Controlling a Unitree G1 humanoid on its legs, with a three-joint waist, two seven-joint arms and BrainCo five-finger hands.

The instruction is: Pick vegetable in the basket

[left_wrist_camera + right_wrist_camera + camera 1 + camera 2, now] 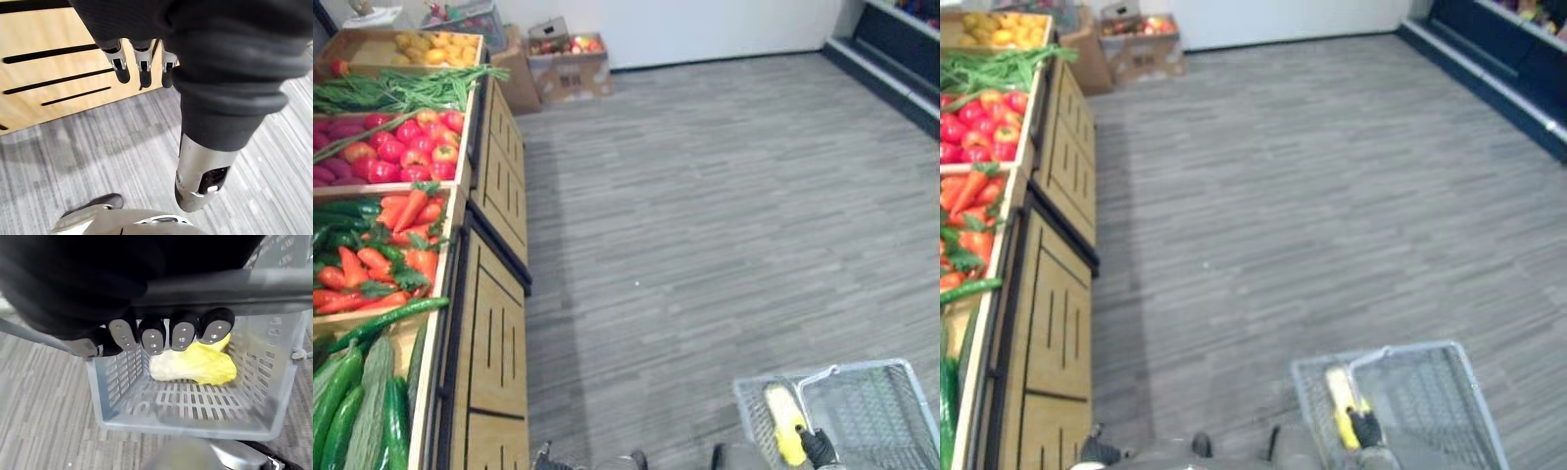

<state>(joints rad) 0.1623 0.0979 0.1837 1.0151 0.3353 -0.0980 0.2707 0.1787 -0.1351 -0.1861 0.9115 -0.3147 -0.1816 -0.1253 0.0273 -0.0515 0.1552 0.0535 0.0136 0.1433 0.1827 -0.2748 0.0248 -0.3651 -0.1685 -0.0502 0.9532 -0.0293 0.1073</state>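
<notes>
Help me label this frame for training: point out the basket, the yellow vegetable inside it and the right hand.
basket [867,365], left eye view, far rim.
yellow vegetable [783,416], left eye view, middle of its length.
right hand [151,337], right wrist view, a finger curled over the handle.

The wooden produce stand [494,323] blocks the left; the floor [705,196] lies open; a handle [274,286] spans the basket [881,416] mouth.

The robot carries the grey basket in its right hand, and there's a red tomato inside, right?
Not quite. The right hand does carry the grey basket, but the thing inside is a yellow vegetable, not a red tomato. The right wrist view shows it lying on the basket's floor.
</notes>
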